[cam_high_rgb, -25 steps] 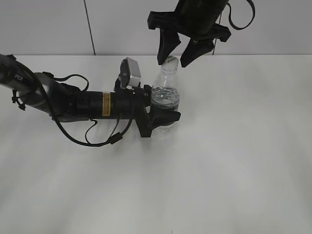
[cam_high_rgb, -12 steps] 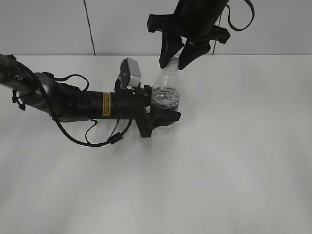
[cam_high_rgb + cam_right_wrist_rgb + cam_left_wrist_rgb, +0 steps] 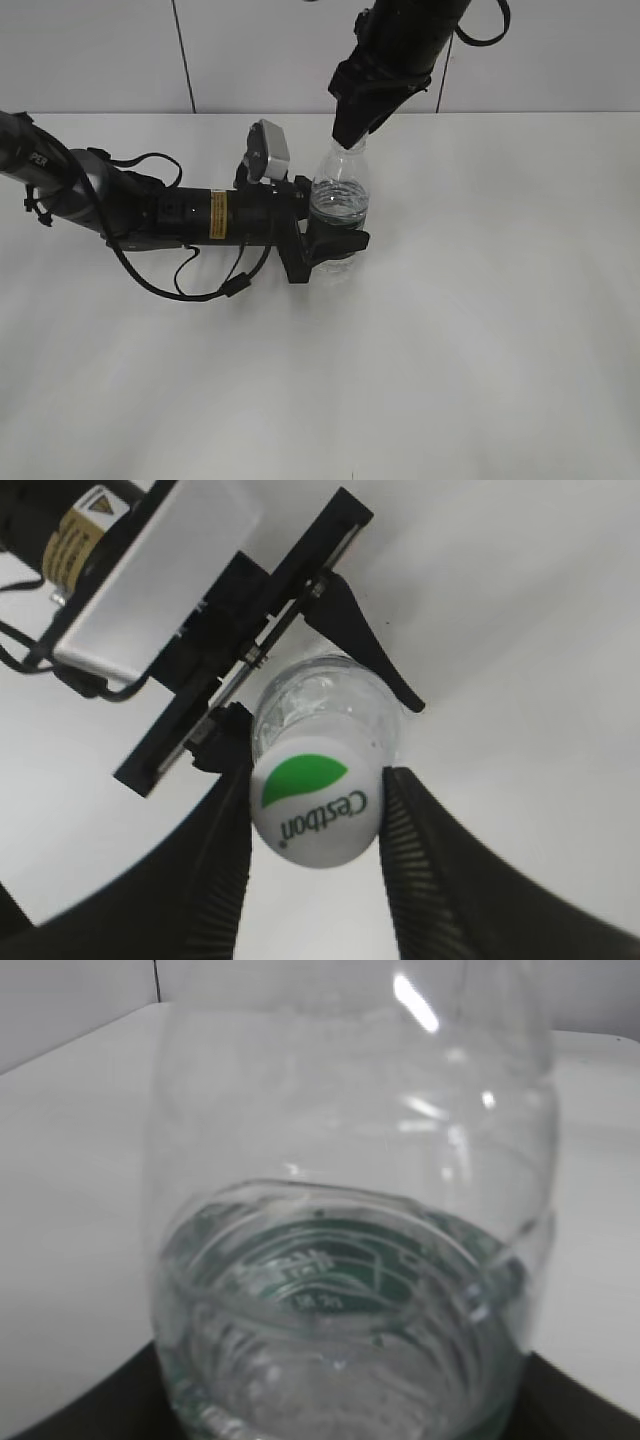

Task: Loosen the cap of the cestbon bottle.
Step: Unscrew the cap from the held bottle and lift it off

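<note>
- You can read "C'estbon" in green letters under a green leaf-shaped mark on the small round white plastic cap [image 3: 316, 805]; it is the clearest writing in the scene.
- Your left arm carries a yellow sticker [image 3: 217, 213] with small print too fine to read, and white letters "PER" [image 3: 38, 158] show on its far-left segment.
- You have one small clear plastic bottle with a dark green label band [image 3: 339, 203]; through its wall, in the left wrist view, the band's pale lettering appears but cannot be read.
- You have one cap, one bottle and two arms on one white table [image 3: 480, 330].
- The bottle stands upright near the far middle of the table, and the cap sits on its neck at the top.
- Inside the bottle you see clear water; the left wrist view shows its surface about the level of the green band.
- Your left gripper [image 3: 335, 243] reaches in from the left, lying low along the table, and its black jaws clasp the bottle's lower body on both sides.
- Your right gripper [image 3: 316, 815] comes down from above at the far side, and its two ribbed black fingers [image 3: 425, 845] press against opposite sides of the cap, closed on it.
- A silver-grey camera block [image 3: 270, 148] sits on your left wrist, just left of the bottle's shoulder.
</note>
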Action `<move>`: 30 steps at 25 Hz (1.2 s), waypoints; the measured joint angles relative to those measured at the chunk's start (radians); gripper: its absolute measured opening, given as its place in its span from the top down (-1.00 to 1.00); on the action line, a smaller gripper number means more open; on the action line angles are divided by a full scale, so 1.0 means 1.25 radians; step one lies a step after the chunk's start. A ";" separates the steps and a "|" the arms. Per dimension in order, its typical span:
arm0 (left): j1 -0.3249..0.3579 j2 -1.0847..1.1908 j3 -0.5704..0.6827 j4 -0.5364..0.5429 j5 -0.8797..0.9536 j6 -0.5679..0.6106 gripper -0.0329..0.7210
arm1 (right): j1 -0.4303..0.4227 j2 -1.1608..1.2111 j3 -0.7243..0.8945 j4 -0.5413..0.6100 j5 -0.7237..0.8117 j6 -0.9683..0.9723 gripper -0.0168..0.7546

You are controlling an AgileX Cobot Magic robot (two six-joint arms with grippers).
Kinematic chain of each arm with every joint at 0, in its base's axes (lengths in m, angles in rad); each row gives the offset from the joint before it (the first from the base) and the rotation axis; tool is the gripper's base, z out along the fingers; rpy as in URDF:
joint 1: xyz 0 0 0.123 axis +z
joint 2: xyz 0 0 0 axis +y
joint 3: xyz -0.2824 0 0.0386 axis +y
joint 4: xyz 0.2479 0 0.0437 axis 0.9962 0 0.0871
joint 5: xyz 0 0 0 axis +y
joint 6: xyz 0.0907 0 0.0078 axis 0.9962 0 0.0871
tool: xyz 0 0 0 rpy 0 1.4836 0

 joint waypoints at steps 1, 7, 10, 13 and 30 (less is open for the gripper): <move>0.000 0.000 0.000 0.002 0.002 -0.001 -0.18 | 0.000 0.000 -0.001 -0.002 0.000 -0.047 0.17; 0.000 0.000 0.000 0.019 0.005 -0.001 -0.18 | 0.000 0.000 -0.001 -0.001 0.006 -0.232 0.17; 0.000 0.000 0.000 0.025 0.003 -0.001 -0.18 | 0.000 0.000 -0.001 0.016 0.012 -0.291 0.17; 0.000 0.000 0.000 0.029 -0.002 -0.001 -0.17 | 0.000 0.000 -0.001 0.028 0.013 -0.340 0.17; 0.000 0.000 0.000 0.033 0.000 -0.003 -0.17 | 0.000 0.001 -0.001 0.004 0.015 -0.379 0.18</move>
